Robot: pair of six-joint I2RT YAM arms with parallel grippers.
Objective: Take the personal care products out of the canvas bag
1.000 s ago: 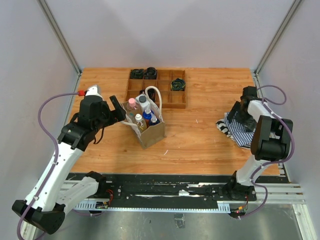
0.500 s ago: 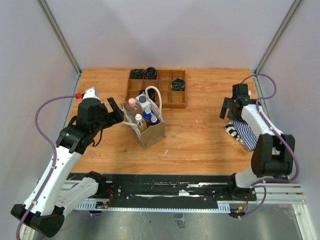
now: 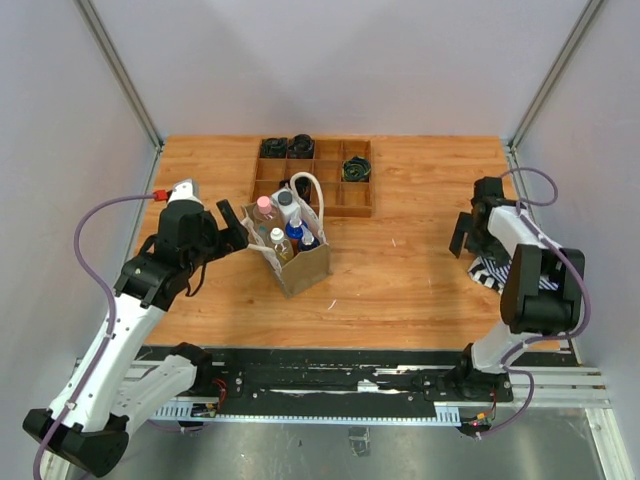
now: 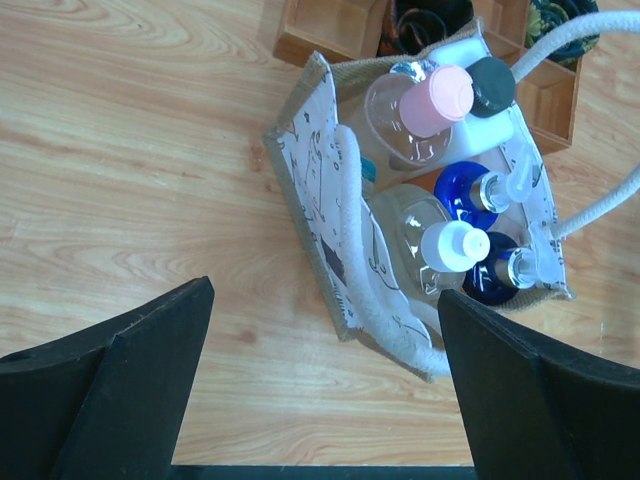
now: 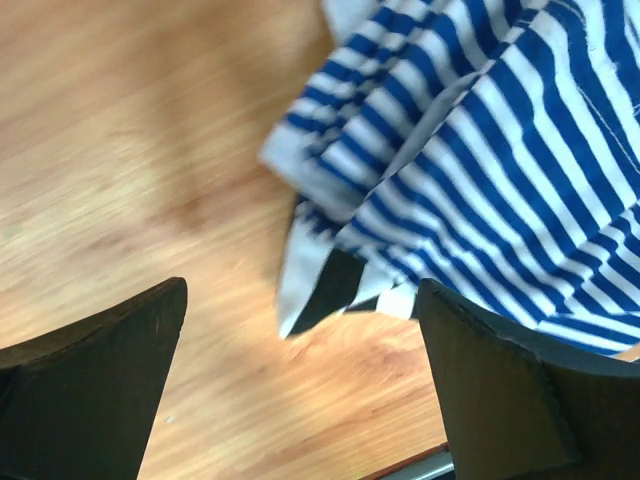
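Currently bottles point(image 4: 435, 100) are stood upright in the canvas bag point(image 4: 315, 190) ahead of the left gripper point(image 4: 325, 295), held parted. The right gripper point(image 5: 300, 290) is parted too

The work surface is a wooden tabletop point(image 3: 420, 290) with orange-brown grain, lying beneath the left claw point(image 3: 236, 224) and the right claw point(image 3: 468, 238). Plain pale grey panels enclose it: a back wall point(image 3: 330, 60) well ahead of both claws, a left wall point(image 3: 50, 150) outboard of the left claw and a right wall point(image 3: 612, 150) near the right claw's outer side, joined at the rear by aluminium corner posts point(image 3: 120, 70). Lighting is even, casting only soft shadows on the wood.
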